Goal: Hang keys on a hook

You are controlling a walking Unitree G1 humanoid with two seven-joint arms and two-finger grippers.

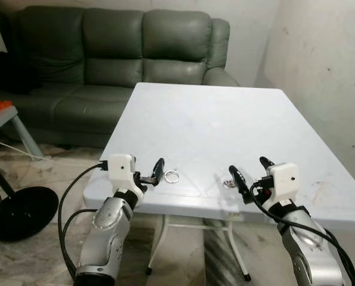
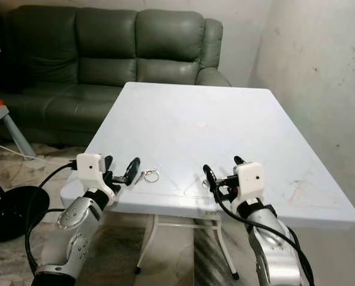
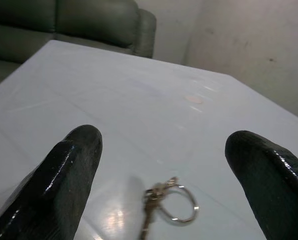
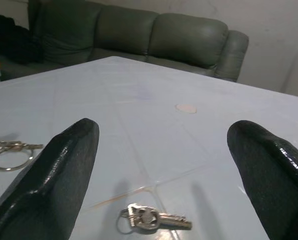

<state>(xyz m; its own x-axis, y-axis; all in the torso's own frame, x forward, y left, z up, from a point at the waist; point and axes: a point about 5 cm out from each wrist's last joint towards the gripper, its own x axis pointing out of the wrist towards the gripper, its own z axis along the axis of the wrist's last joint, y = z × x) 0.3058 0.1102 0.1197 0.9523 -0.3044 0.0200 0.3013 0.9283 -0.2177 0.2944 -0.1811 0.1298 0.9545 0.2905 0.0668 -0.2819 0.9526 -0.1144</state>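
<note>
**Two key sets flat near the table's front edge**

Two key sets lie on the white table (image 1: 225,119). The ring with a key (image 3: 170,205) lies before the spread left gripper (image 1: 152,172); the small keys (image 4: 151,218) lie below and ahead of the spread fingers of the right gripper (image 1: 249,176). Judged light, rigid, slippery and flat: pinch the ring. Front edge close; open tabletop beyond.
</note>
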